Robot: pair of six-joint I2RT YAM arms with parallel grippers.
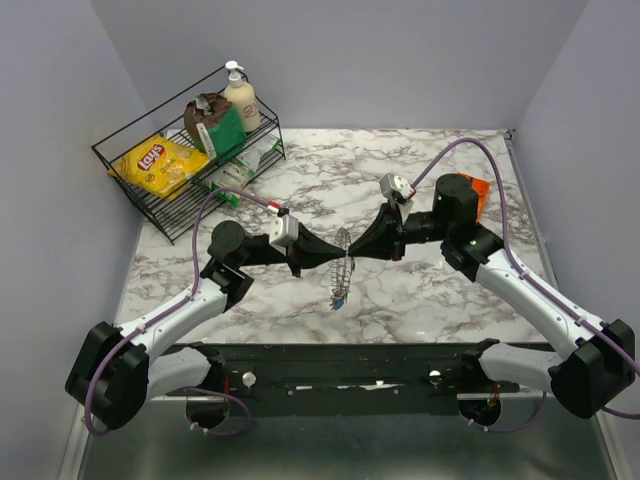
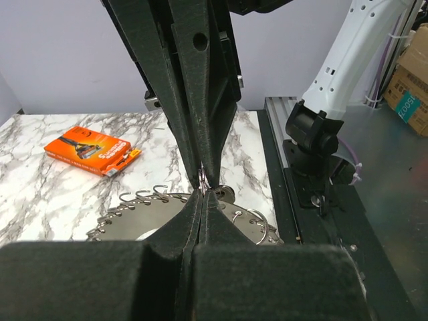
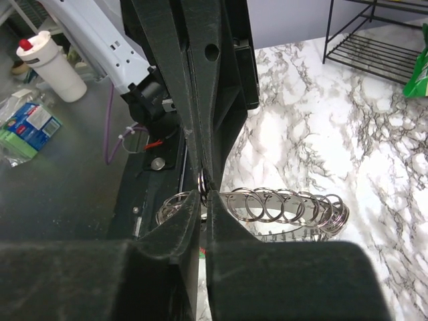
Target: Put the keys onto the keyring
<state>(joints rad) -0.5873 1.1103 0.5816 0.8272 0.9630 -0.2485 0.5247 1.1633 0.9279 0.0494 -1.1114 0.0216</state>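
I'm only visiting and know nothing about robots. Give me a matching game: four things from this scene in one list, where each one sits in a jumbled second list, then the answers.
Things
1. keyring
2. yellow chip bag
3. orange box
4. pump bottle

Places
A. lying on the marble near the right arm
B. standing at the back of the wire rack
C. pinched between the left gripper and right gripper
D. lying at the front of the wire rack

Pairs: 1-C, 2-D, 3-A, 4-B
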